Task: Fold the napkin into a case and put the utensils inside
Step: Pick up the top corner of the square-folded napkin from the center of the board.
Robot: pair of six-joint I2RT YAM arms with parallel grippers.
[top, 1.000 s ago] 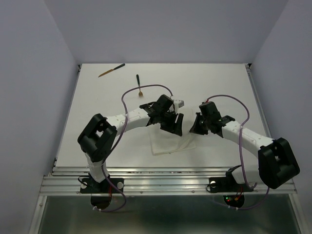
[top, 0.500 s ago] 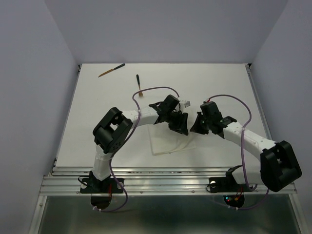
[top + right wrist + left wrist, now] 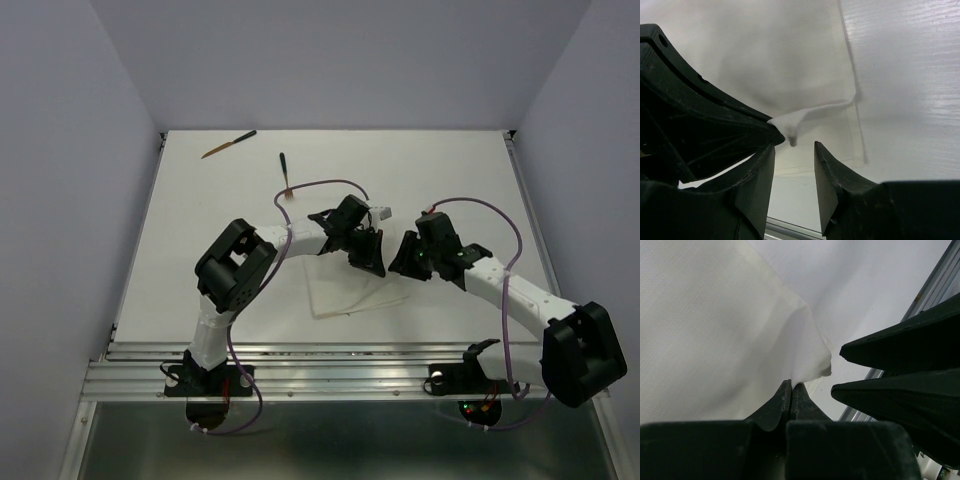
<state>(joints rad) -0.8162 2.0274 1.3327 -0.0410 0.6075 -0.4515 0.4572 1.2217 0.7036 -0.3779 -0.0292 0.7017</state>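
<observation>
The white napkin (image 3: 345, 292) lies on the table in front of both grippers, one corner (image 3: 812, 362) lifted off the surface. My left gripper (image 3: 791, 385) is shut on that raised corner. My right gripper (image 3: 794, 147) stands open just beside it, and the pinched corner (image 3: 790, 126) hangs between and slightly above its fingertips, free of them. In the top view the left gripper (image 3: 371, 261) and right gripper (image 3: 403, 262) nearly touch. Two gold-coloured utensils with dark ends lie far back left: a knife (image 3: 228, 145) and a fork (image 3: 285, 173). No case is in view.
A metal rail (image 3: 330, 358) runs along the near table edge in front of the napkin's front hem. Purple cables (image 3: 305, 184) loop over both arms. Grey walls close in the table on the left, right and back.
My left gripper has closed on the napkin's lifted corner. My right gripper, shut before, has opened and let that corner go. My left arm moved down and sideways; my right arm moved only slightly.
</observation>
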